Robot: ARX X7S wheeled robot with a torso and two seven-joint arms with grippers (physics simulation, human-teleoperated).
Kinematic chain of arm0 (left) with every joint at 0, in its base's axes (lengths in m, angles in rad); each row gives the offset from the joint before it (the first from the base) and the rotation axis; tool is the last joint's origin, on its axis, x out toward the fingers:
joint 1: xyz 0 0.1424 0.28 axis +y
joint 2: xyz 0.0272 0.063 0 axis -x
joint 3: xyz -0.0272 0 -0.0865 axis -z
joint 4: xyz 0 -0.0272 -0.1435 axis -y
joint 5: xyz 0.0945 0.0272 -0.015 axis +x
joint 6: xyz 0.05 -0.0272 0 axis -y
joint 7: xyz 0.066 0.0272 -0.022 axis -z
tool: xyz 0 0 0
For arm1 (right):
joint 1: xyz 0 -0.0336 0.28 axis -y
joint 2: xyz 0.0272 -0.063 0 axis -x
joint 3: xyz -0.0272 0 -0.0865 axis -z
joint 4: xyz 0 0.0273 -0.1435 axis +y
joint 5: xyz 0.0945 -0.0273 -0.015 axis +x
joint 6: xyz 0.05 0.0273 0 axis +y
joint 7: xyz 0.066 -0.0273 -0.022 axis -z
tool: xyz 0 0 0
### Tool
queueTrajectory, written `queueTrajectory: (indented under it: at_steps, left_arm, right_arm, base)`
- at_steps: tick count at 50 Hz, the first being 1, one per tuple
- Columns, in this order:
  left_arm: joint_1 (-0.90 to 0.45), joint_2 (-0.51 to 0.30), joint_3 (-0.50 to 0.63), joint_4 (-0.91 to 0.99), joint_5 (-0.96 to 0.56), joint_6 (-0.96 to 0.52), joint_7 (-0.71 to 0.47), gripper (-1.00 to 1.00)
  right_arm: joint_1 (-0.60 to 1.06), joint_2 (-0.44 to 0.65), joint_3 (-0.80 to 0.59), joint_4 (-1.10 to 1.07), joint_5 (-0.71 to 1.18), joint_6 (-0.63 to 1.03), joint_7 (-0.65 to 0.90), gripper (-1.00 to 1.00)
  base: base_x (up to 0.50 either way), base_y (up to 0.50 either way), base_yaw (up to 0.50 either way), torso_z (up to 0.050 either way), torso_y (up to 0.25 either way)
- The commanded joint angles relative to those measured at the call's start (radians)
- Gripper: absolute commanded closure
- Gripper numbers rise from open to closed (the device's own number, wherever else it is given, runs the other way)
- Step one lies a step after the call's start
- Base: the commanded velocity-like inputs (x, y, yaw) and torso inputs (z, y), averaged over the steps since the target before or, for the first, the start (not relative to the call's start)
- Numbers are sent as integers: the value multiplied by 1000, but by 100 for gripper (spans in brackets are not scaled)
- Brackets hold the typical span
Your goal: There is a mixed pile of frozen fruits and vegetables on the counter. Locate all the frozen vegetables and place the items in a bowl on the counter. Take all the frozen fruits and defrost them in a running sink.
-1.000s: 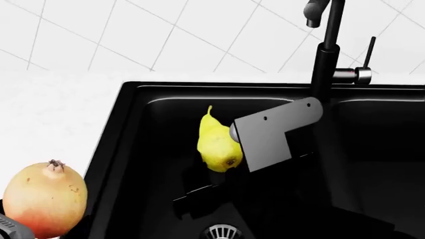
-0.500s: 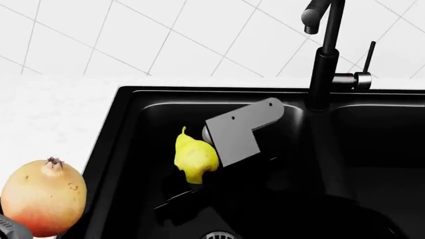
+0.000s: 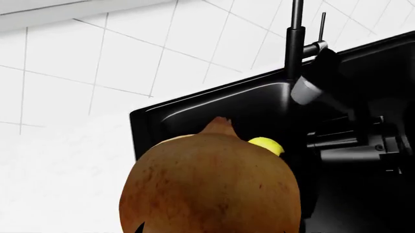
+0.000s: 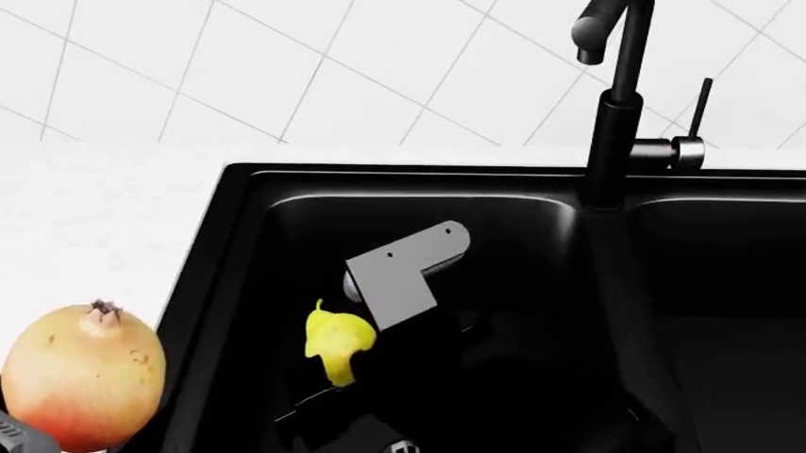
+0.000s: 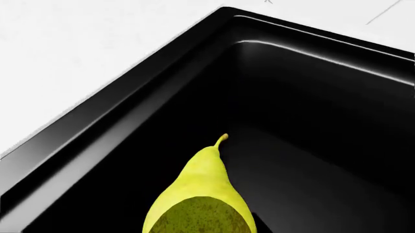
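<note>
The pear (image 4: 335, 342) is down inside the left basin of the black sink (image 4: 240, 236), hanging from the right gripper (image 4: 359, 326), with its stem pointing up and away toward the far corner in the right wrist view. It looks low, close to the basin floor, but I can't tell if it's actually touching yet. The jaws themselves are hidden behind the pear and the grey bracket, so I'm only judging that they're clamped on the fruit because it hangs there in mid-basin.

So the step in hand is basically dropping the pear off. If I were doing it: ease it down the last bit so it lands softly instead of bouncing, open up fully, then lift straight up so the fingers don't drag it along. Somewhere near the drain (image 4: 400, 445) seems smart, since the faucet (image 4: 613, 104) stands well apart at the back between the basins and the water has to reach it. No water is visibly running, so the handle (image 4: 693, 118) still needs a nudge at some point.

Meanwhile the left gripper (image 4: 19, 439) is holding the pomegranate (image 4: 82, 376) over the white counter (image 4: 101, 217) just beside the sink's left rim. It fills the left wrist view, so those jaws are hidden too. It goes in next, placed so it doesn't land on the pear.
</note>
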Motion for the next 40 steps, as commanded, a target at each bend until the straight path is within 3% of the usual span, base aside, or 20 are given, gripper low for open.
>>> queueTrajectory:
  at_steps: [1,20,35,36,40]
  left_arm:
    - [28,-2,-10,1,15,27,-3,100]
    - [17,-14,-12,9,-4,27,-13,100]
    - [16,-17,-11,11,-6,30,-8,100]
    - [4,-9,-4,8,-9,24,-15,100]
    - [-2,-5,-1,7,-11,22,-17,100]
  right_arm:
    - [10,-62,-56,148,-85,-35,-103,100]
    - [9,-170,-114,427,-169,-125,-220,100]
    - [10,-181,-109,454,-166,-135,-220,100]
    - [5,-171,-105,435,-162,-133,-210,-100]
    - [-20,-140,-106,367,-153,-124,-192,-100]
  base:
    - [0,0,0,0,0]
    - [0,0,0,1,0]
    - [0,0,0,0,1]
    - [0,0,0,0,0]
    - [0,0,0,0,0]
